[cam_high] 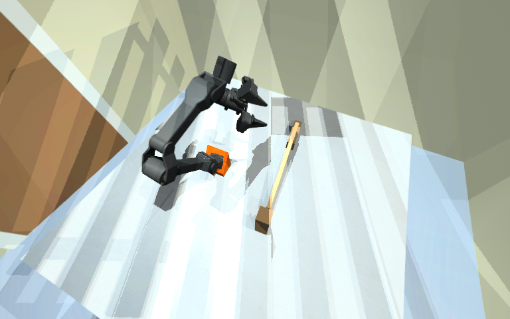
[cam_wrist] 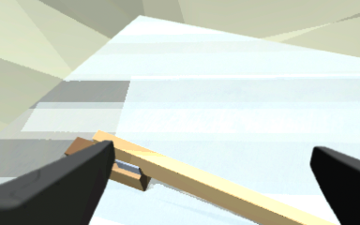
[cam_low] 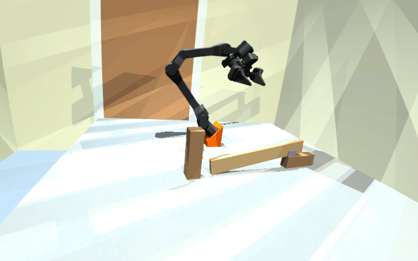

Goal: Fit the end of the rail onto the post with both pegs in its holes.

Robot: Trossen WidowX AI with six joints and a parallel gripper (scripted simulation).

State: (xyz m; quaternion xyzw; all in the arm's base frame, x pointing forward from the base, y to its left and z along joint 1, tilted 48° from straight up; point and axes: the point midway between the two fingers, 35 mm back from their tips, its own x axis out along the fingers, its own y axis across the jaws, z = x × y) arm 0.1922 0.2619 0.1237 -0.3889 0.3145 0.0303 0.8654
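The pale wooden rail (cam_high: pixel 281 173) (cam_low: pixel 246 159) (cam_wrist: pixel 211 184) slopes down from the footboard block (cam_low: pixel 300 161) (cam_wrist: pixel 127 178). Its far end rests in the grey bracket (cam_low: pixel 291 153) (cam_wrist: pixel 127 167); its near end is down on the table, a small gap from the post. The brown post (cam_high: pixel 263 214) (cam_low: pixel 194 154) stands upright. Its pegs are mostly hidden or too small to make out. My gripper (cam_high: pixel 267 115) (cam_low: pixel 258 85) (cam_wrist: pixel 213 146) is wide open and empty, high above the table, on the arm's side of the rail and toward its far end. It touches nothing.
The arm's orange base (cam_high: pixel 226 163) (cam_low: pixel 215 140) stands on the table to one side of the rail, behind the post and rail in the exterior view. Walls and a brown panel (cam_low: pixel 147 61) stand beyond the table. Shadows and pale stripes cross the table top.
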